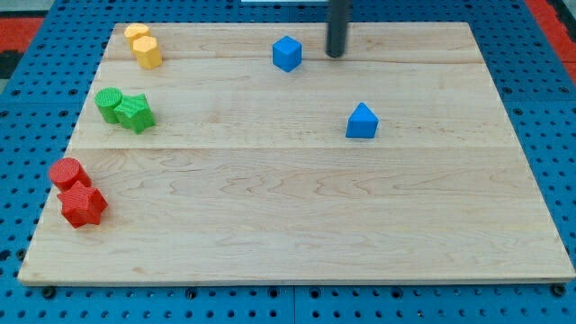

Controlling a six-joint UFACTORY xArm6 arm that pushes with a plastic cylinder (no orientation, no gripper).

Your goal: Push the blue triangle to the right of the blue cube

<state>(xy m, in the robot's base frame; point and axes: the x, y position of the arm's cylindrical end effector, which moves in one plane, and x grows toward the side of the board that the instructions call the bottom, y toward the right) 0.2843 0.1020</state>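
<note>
My tip (336, 54) touches no block and holds nothing; it sits just right of the blue cube (286, 53), far back on the surface (297, 216). The blue triangle (362, 121) lies nearer, to the right, well apart from both.

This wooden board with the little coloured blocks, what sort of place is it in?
Probably a robotics lab bench: the wooden board lies on a blue perforated surface, and my tip stands just right of the blue cube.

Even, bright overhead light; bench (297, 207) sharp to all edges, no glare. Blocks cast only faint, short shadows.
</note>
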